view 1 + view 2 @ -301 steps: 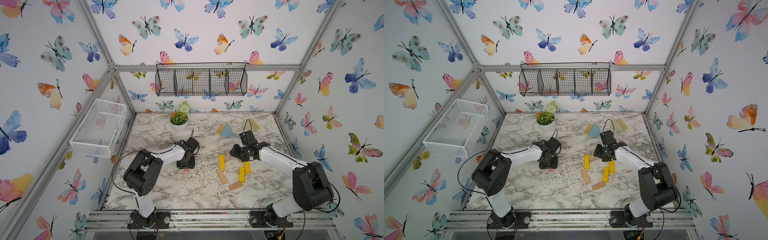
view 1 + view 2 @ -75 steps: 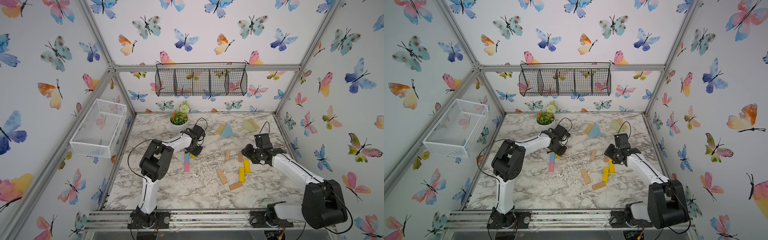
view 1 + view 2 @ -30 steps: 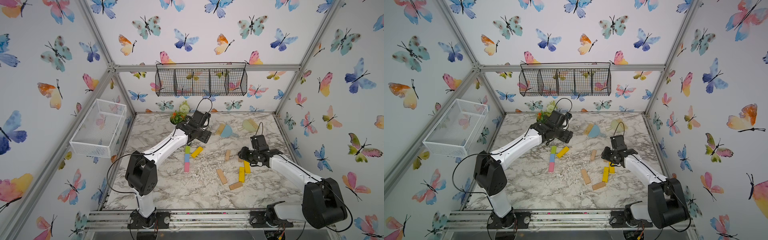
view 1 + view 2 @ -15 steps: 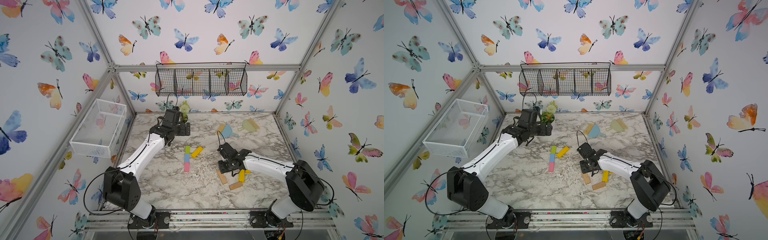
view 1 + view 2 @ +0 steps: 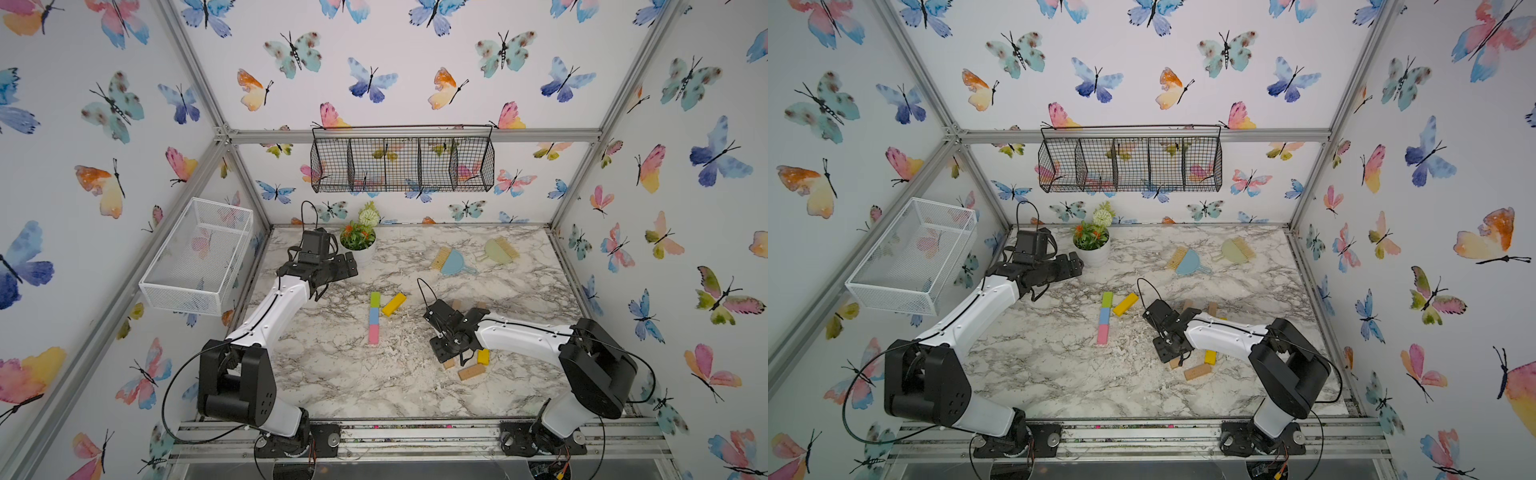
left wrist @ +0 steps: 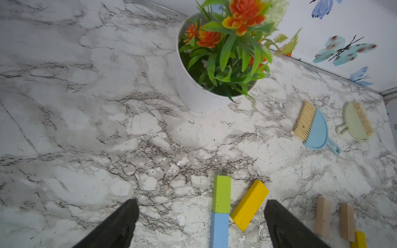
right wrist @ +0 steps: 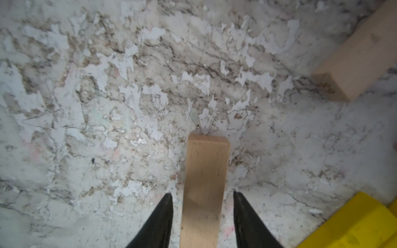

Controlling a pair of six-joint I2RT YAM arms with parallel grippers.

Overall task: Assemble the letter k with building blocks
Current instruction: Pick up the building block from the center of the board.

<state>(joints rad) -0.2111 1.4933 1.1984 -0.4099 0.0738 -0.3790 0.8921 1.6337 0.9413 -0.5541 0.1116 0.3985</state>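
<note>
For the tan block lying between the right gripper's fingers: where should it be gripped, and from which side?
Pinch the tan block across its two long sides, coming from straight above. It lies flat on the table, and its narrow width fits the right gripper, whose open fingers straddle it with both long sides clear.

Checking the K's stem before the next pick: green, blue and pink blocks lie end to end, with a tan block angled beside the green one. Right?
Not quite: the one angled beside the green block is a yellow block, not tan; the left wrist view shows it. The green block, the blue block and the pink block do lie end to end.
</note>
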